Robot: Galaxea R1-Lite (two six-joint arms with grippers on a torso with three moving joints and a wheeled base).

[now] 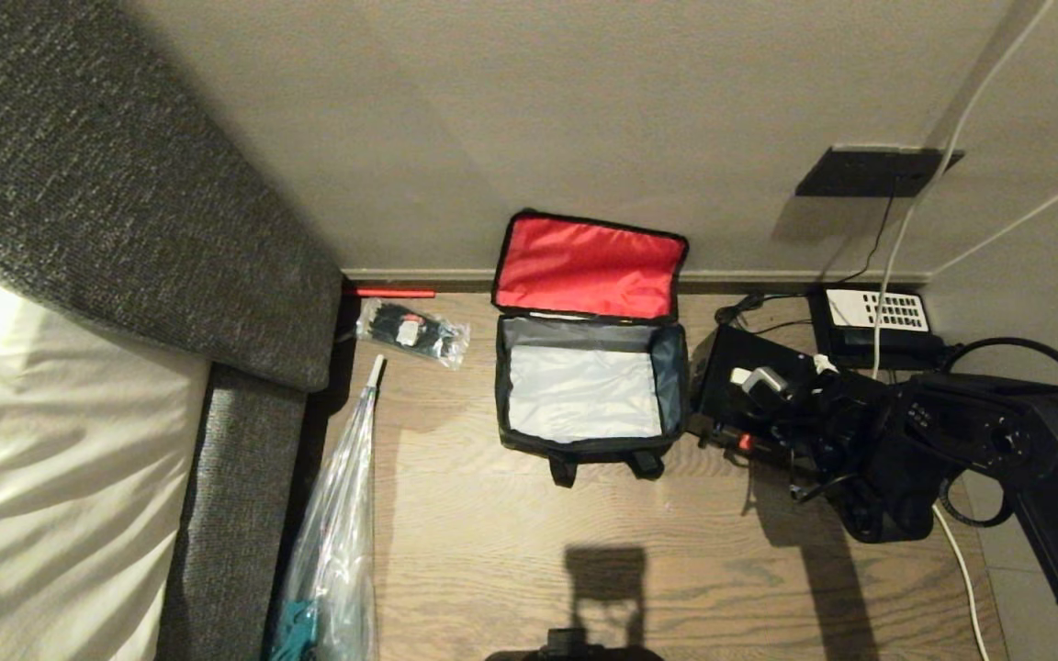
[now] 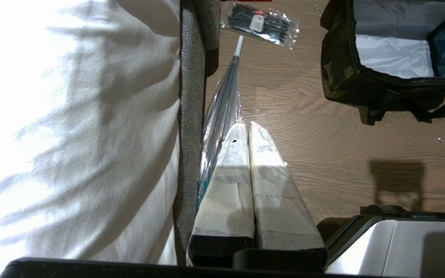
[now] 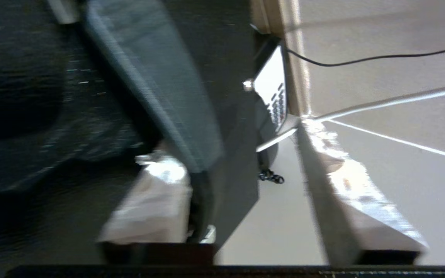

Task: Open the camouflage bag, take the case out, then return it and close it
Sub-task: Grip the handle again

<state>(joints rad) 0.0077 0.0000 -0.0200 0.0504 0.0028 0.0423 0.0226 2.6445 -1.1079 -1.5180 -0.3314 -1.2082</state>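
**Right gripper, fingers:** spread, straddling an edge of the case. One finger lies against the dark panel and the other stands off it, so I count no pinch yet.

**Case:** a black box on the floor, out of the bag and just beside its right wall. The telephone sits behind it by the skirting.

**Camouflage bag:** stands open, with its red-lined lid leaning back on the wall. The silver interior looks empty to me.

**Step, my reading:** the case is removed and the return is in hand. Next I need a firm grip on the case edge. Then it must be lifted clear of the bag's right rim, carried across and lowered square into the cavity.

**Right arm:** reaches in low from the right, with the wrist turned so the fingers point toward the bag.

**Left gripper:** fingers pressed together, holding nothing. It is parked beside the bed, pointing down at the floor.
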